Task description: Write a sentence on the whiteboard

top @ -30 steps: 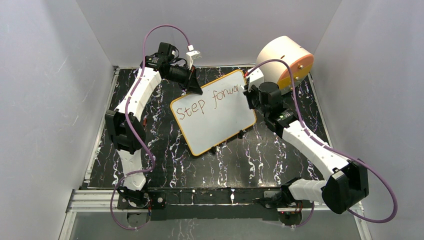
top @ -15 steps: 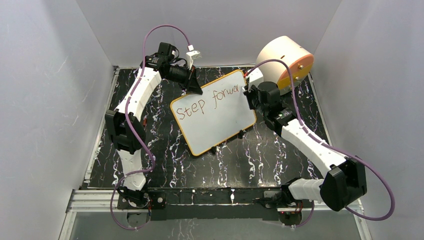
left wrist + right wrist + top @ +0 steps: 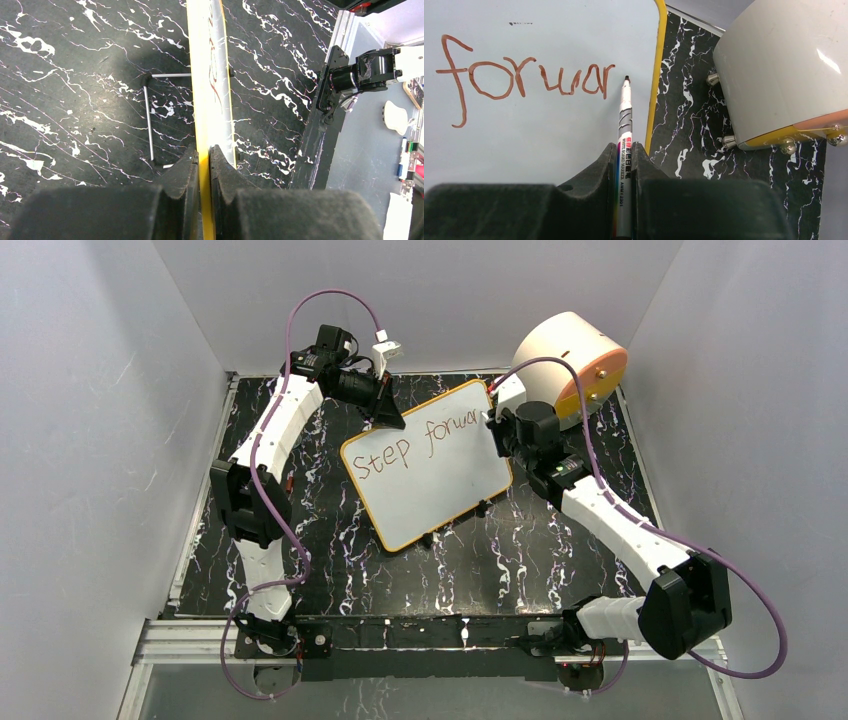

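Right wrist: marker (image 3: 625,117) is being clamped by the right end effector (image 3: 625,149) beside the whiteboard (image 3: 524,135) edge; the next letter may be crowded off.

Right side is tight: the drum (image 3: 572,362) sits just past the whiteboard (image 3: 428,465)'s right edge, with only a narrow strip of counter (image 3: 520,550) between them. My right pincer (image 3: 497,425) and its marker (image 3: 625,115) sit right beside that gap. My left pincer (image 3: 390,418) grips the board's far edge, and a thin metal rod (image 3: 148,120) lies on the counter beside that edge. There's open counter in front of the board, between my 2 arms. Walls (image 3: 760,420) close in on 3 sides.
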`<state>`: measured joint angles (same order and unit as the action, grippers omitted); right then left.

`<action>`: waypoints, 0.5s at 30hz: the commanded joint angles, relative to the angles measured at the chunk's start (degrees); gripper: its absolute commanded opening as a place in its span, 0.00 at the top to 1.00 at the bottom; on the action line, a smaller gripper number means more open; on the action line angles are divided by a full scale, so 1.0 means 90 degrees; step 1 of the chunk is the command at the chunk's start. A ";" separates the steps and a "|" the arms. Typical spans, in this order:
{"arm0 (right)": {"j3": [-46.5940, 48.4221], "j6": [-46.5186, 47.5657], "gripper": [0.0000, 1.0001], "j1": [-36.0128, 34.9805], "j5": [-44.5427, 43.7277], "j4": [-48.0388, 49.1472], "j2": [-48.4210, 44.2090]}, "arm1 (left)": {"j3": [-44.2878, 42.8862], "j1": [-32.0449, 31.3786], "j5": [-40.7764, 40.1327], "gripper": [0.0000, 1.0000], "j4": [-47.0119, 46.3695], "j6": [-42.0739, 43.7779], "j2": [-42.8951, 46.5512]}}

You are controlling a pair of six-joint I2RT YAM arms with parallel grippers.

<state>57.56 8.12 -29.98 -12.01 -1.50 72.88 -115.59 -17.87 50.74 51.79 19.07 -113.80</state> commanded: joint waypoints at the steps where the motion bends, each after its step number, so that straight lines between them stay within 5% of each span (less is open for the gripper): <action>1: 0.0382 -0.0015 1.00 0.0021 0.0239 0.0425 0.0051 | 0.0221 -0.0358 -0.0274 1.00 0.0447 0.0586 -0.0096; 15: 0.0260 -0.0083 1.00 0.0027 0.0511 -0.0137 0.0017 | 0.0202 -0.0368 -0.0301 1.00 0.0452 0.0586 -0.0107</action>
<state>58.39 8.03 -29.78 -9.17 -1.76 73.23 -115.59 -17.87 50.52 51.79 19.09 -113.80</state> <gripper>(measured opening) 0.189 0.050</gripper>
